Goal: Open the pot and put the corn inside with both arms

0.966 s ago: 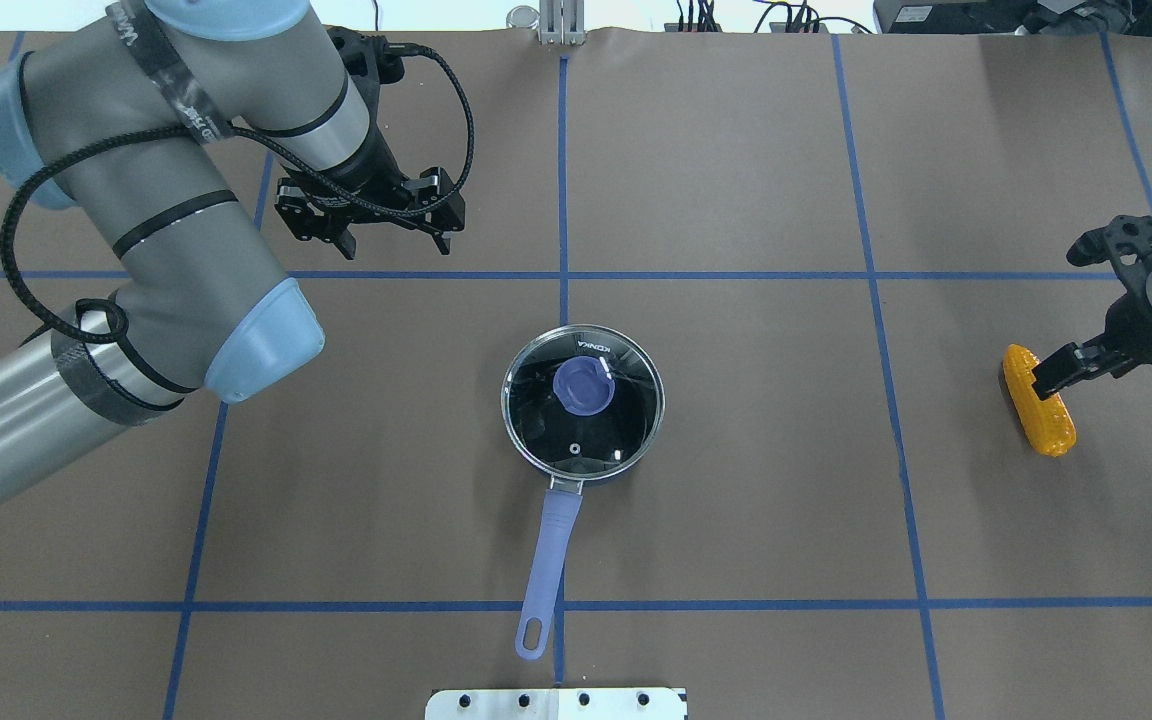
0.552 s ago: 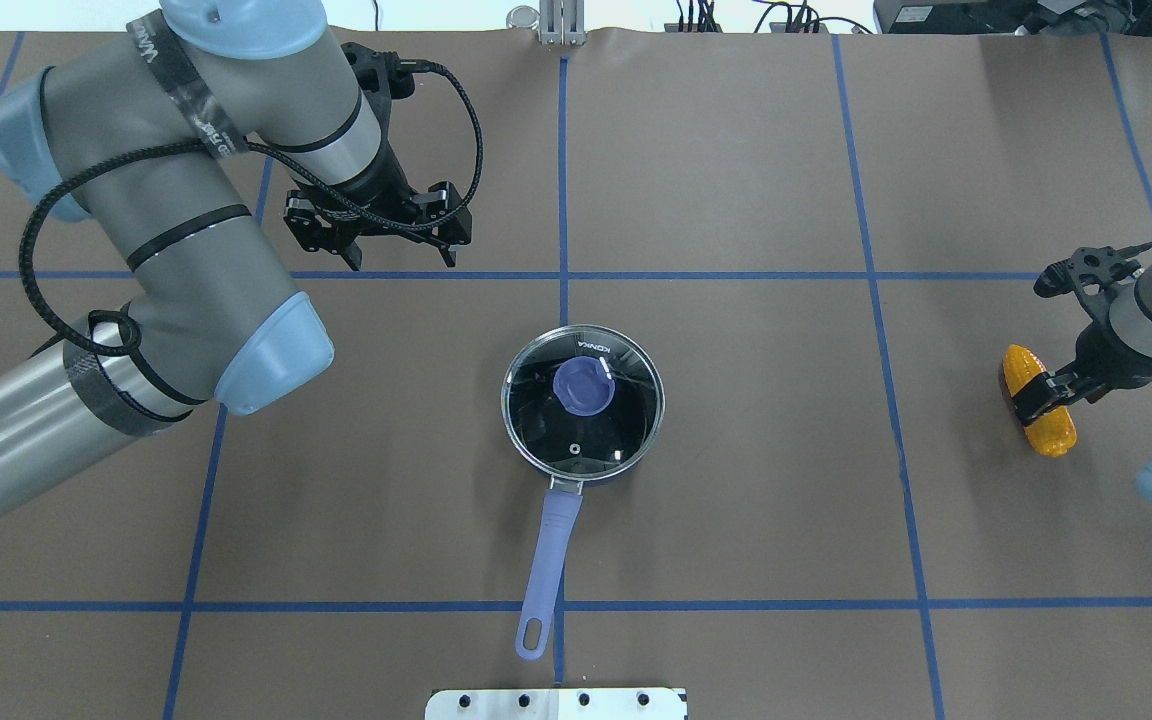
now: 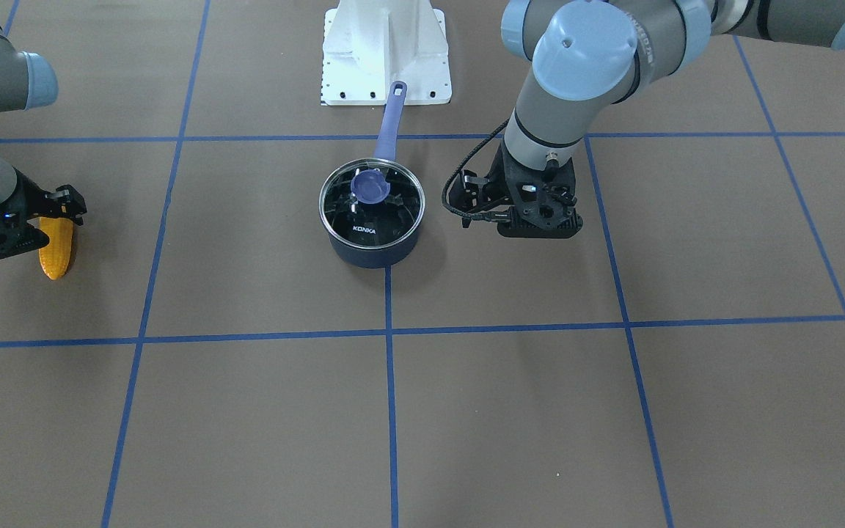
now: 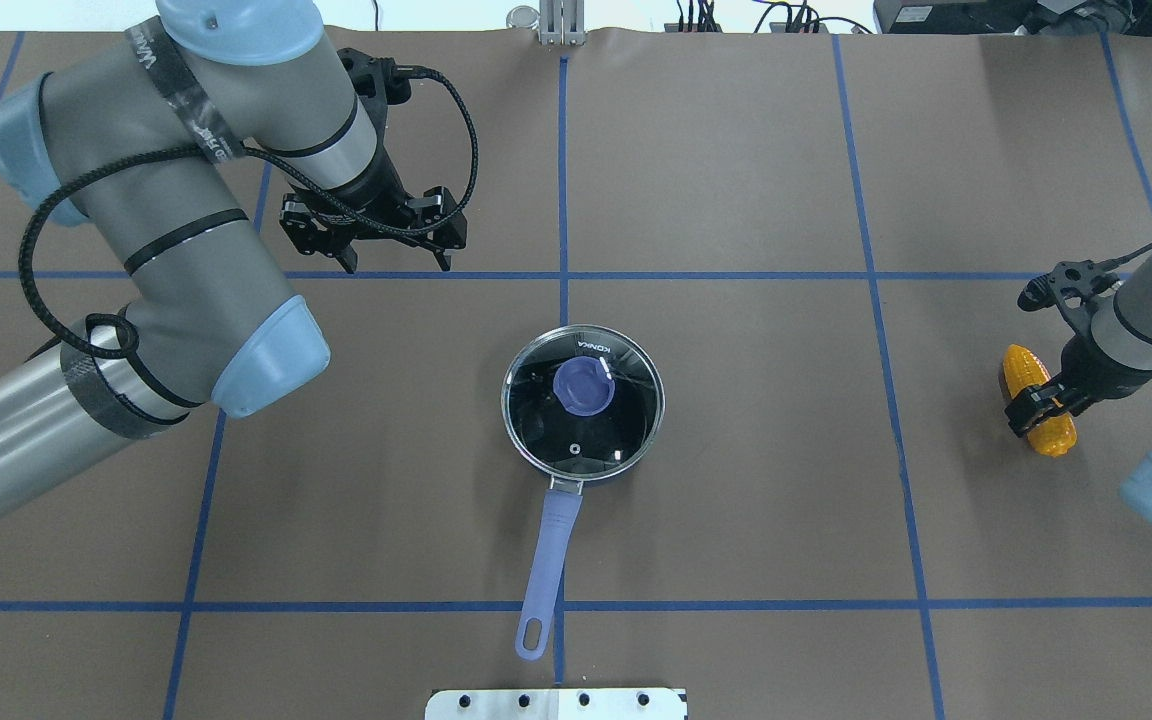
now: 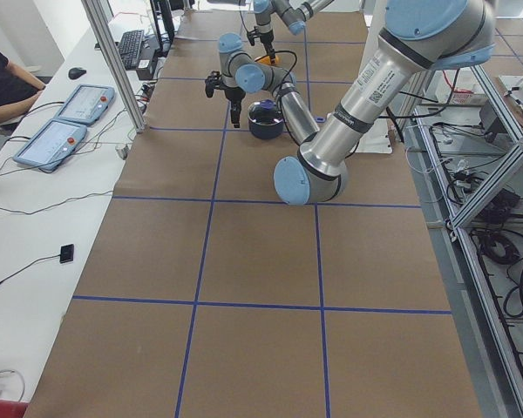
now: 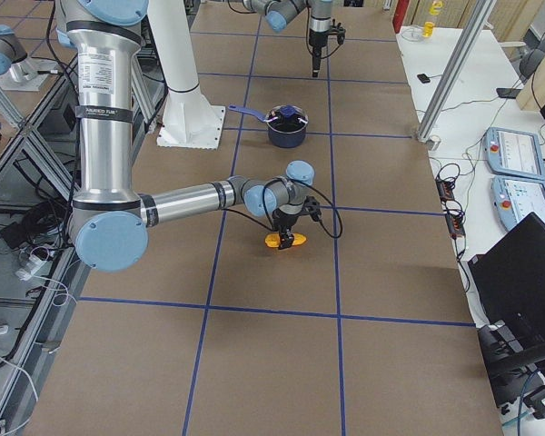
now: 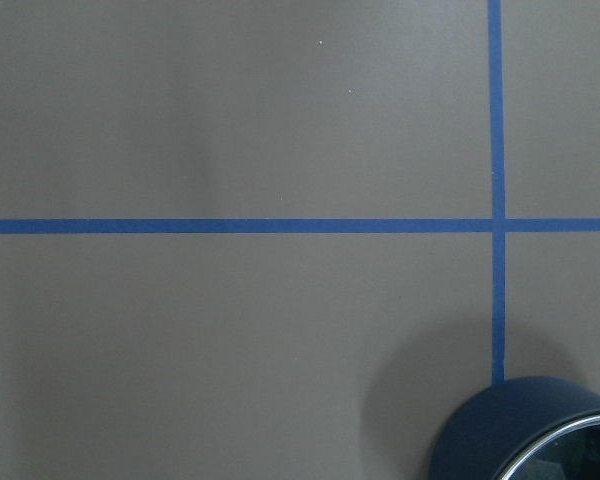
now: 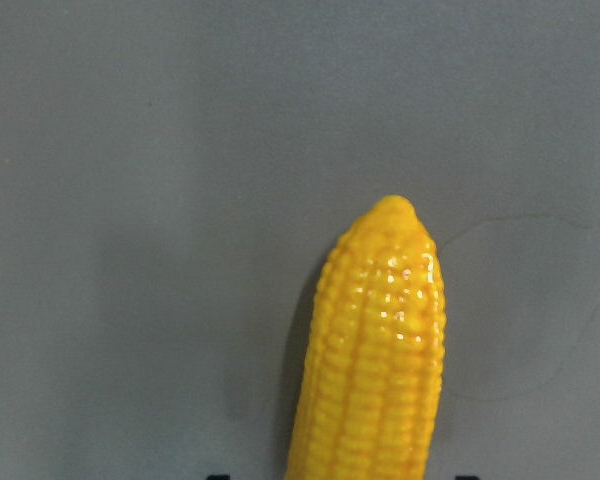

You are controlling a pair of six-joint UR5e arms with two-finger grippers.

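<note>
Right gripper [image 4: 1029, 409] is lower than a second ago and further along the corn [image 4: 1052, 437], now sitting close over the cob's middle. Its fingers are spread wider than the cob, one to each side, with nothing clamped; the wrist view shows only their tips at its bottom edge. The corn lies flat on the table [image 4: 736, 500] directly under this gripper, tapered tip pointing ahead of it.

Left gripper [image 4: 394, 262] is almost where it was, with just a small shift as the elbow moves. Its jaws are wide apart and empty, hanging over bare table. The pot [image 3: 371, 257] is apart from it, off to the robot's-right side and back toward the base, only clipping the corner of its wrist view. Pot unmoved, lid [image 4: 576, 440] still seated, knob [image 4: 584, 386] untouched.

Meaning: the corn pick looks nearly set, and closing on the cob seems the next call. The lid side lags, since the left gripper has to travel to the knob and lift before the corn can go in, so the right arm probably has to wait holding the cob
</note>
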